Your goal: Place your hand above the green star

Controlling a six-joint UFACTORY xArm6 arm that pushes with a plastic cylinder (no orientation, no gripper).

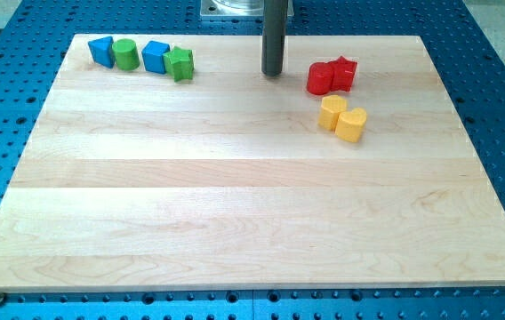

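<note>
The green star lies near the view's top left of the wooden board, touching a blue block on its left. My tip is at the view's top centre, well to the right of the green star and apart from it. A green cylinder and another blue block complete that row to the left.
A red cylinder and a red star sit together to the right of my tip. A yellow hexagon and a yellow heart-like block lie just below them. Blue perforated table surrounds the board.
</note>
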